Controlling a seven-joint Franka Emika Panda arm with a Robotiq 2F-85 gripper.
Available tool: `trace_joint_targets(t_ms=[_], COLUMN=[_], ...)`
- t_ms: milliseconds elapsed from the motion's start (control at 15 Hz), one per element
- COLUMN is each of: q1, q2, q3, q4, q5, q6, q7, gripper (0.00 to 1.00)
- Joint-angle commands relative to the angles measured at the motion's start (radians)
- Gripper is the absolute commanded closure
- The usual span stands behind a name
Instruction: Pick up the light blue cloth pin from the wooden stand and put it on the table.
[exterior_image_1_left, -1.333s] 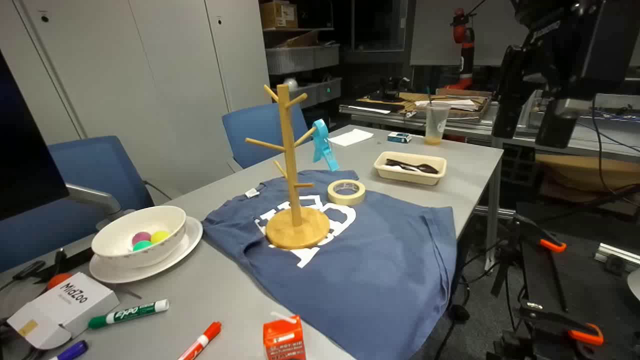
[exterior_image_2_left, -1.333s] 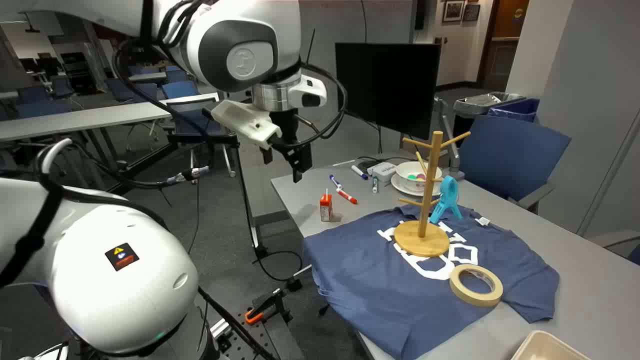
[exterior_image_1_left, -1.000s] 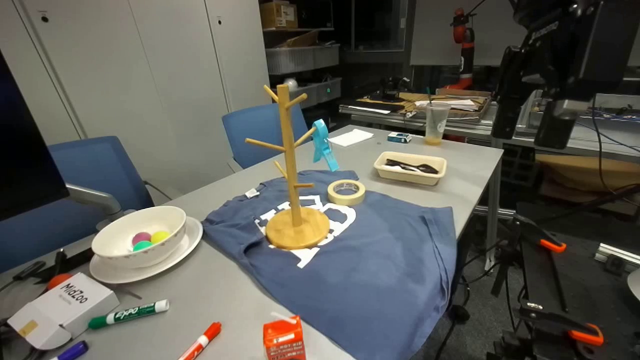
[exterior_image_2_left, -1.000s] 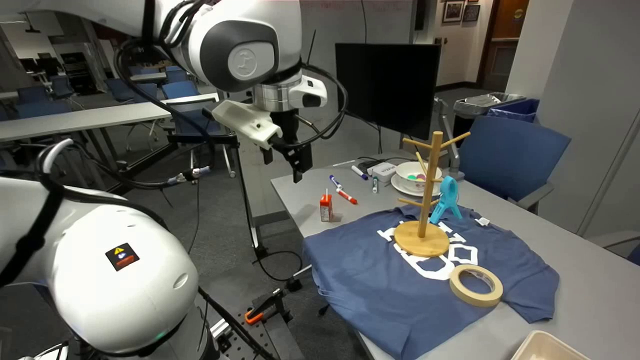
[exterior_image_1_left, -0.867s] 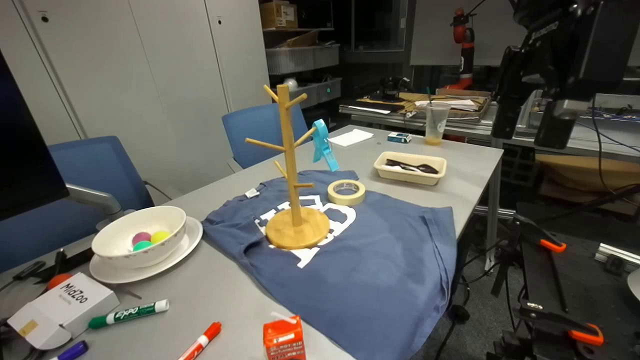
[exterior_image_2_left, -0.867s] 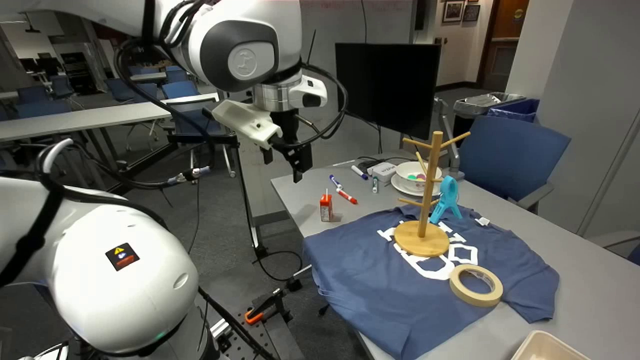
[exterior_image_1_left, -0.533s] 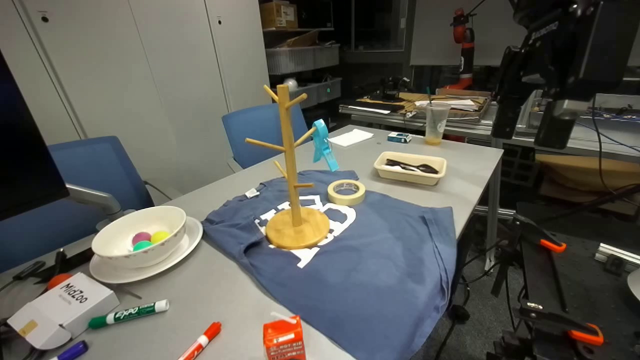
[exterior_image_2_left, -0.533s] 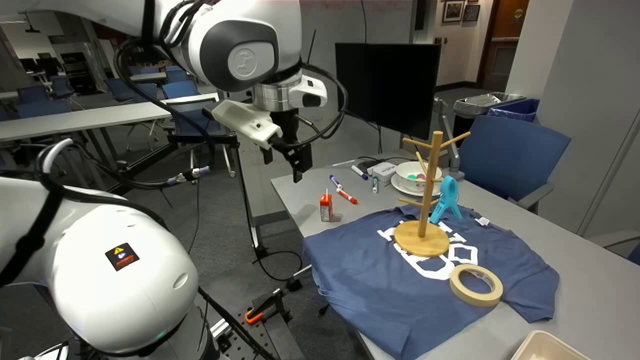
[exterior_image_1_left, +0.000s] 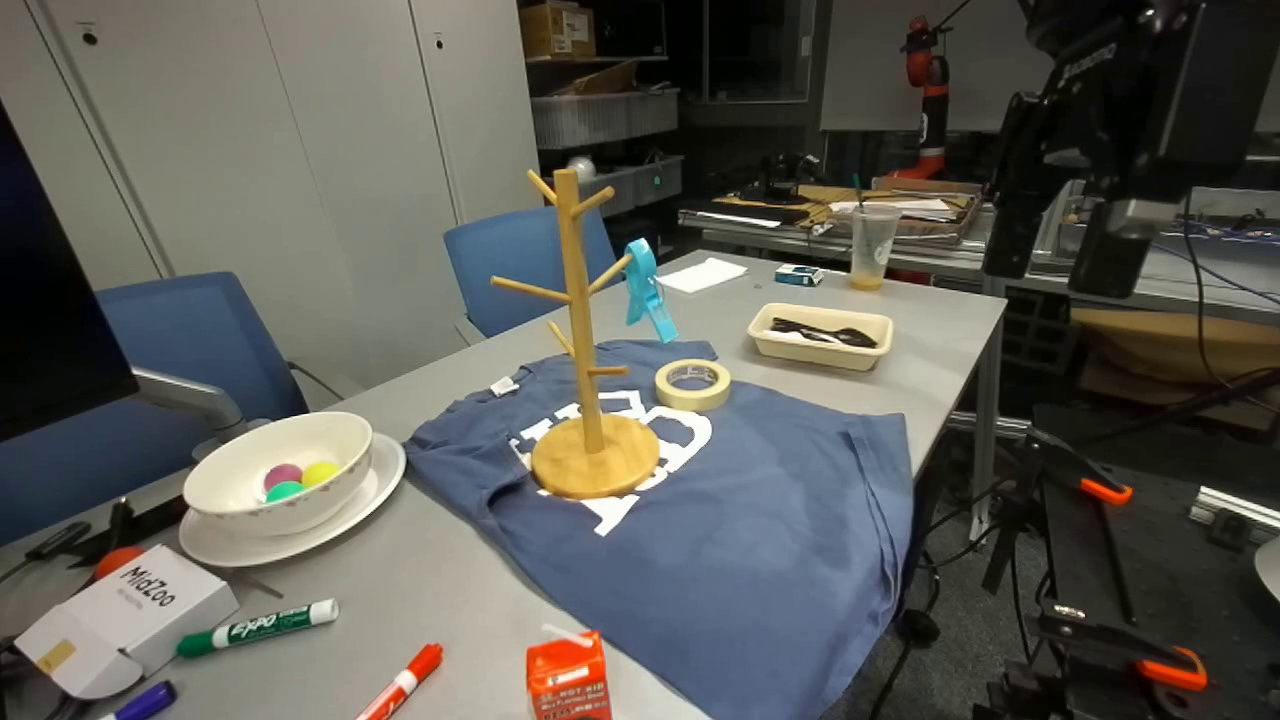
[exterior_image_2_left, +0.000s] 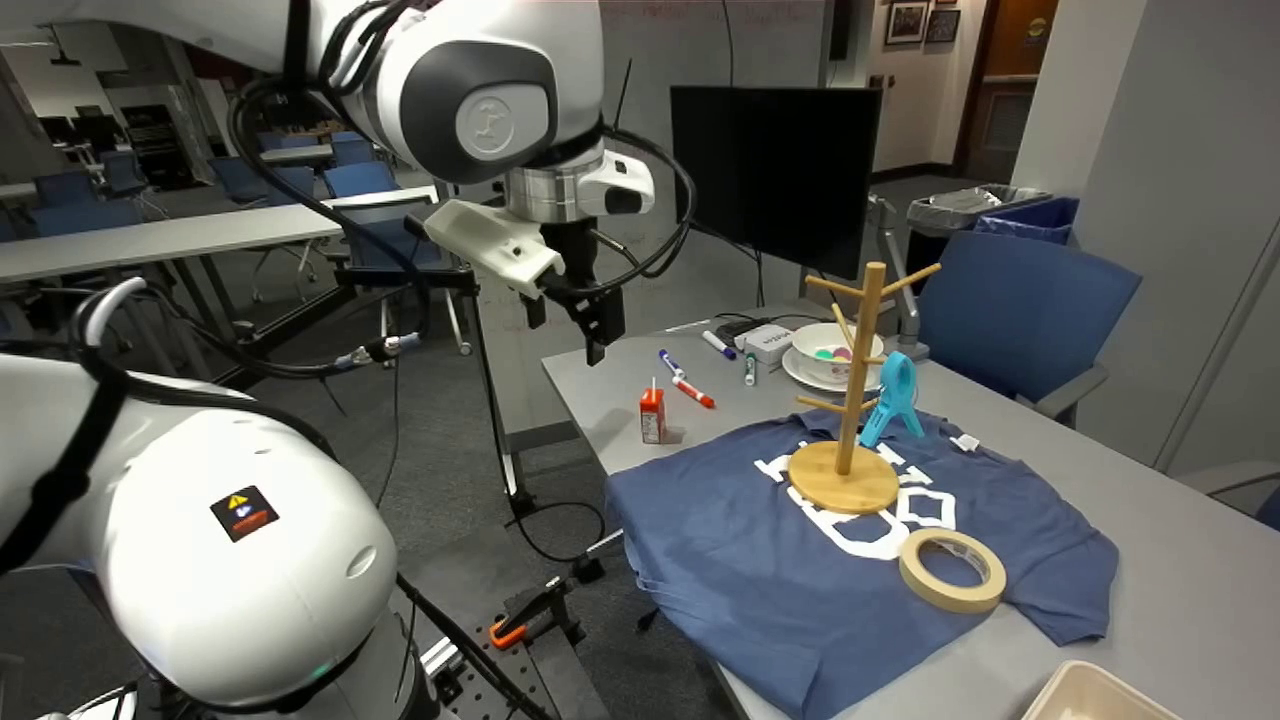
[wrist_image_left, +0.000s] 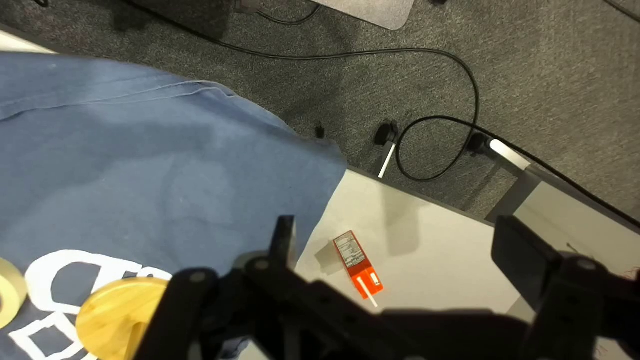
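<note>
So the light blue clothespin (exterior_image_1_left: 645, 285) is hanging off the wooden stand (exterior_image_1_left: 583, 350), out at the end of a peg (exterior_image_1_left: 611, 272), and both exterior views show it there. Can't really tell whether it's clamped onto the peg or just hooked over it. The stand is upright, its round base sitting on a dark blue T-shirt (exterior_image_1_left: 760, 540) with white print. The shirt is spread over the light grey table (exterior_image_1_left: 470, 610) and drapes off one edge. A roll of tape (exterior_image_1_left: 690, 400) lies on the shirt near the base.

The gripper (wrist_image_left: 395, 230) is up in the air, well apart from the stand, fingers (wrist_image_left: 520, 255) spread wide. In the wrist view a red drink carton (wrist_image_left: 362, 267) with a straw shows in the gap between them, and the stand's base is down in the lower left, partly blocked by the gripper.

Also on the table: a bowl (exterior_image_1_left: 300, 515) on a plate (exterior_image_1_left: 385, 487) with small colored balls (exterior_image_1_left: 284, 491) inside, a white box (exterior_image_1_left: 130, 615), a green marker (exterior_image_1_left: 265, 625), a red marker (exterior_image_1_left: 403, 683), a tan tray (exterior_image_1_left: 815, 349) holding black cutlery (exterior_image_1_left: 845, 337), and a clear cup (exterior_image_1_left: 872, 245) with a bit of liquid at the bottom.
</note>
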Motion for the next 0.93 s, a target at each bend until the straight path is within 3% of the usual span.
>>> trace_joint_targets(t_ms=[0,533,600,867], q1=[-0.012,-0.028,-0.106,-0.215], q2=[-0.001,0.005,0.085,0.188], q3=[0.010,0.027,-0.088,-0.169], q4=[0.003,0.020,0.048,0.092], q5=[0.008,-0.004,-0.066,-0.169], q6=[-0.006,0.027,0.050,0.173], q7=[-0.007,0.011,-0.120,-0.173], gripper=[0.00,0.00,0.00,0.00])
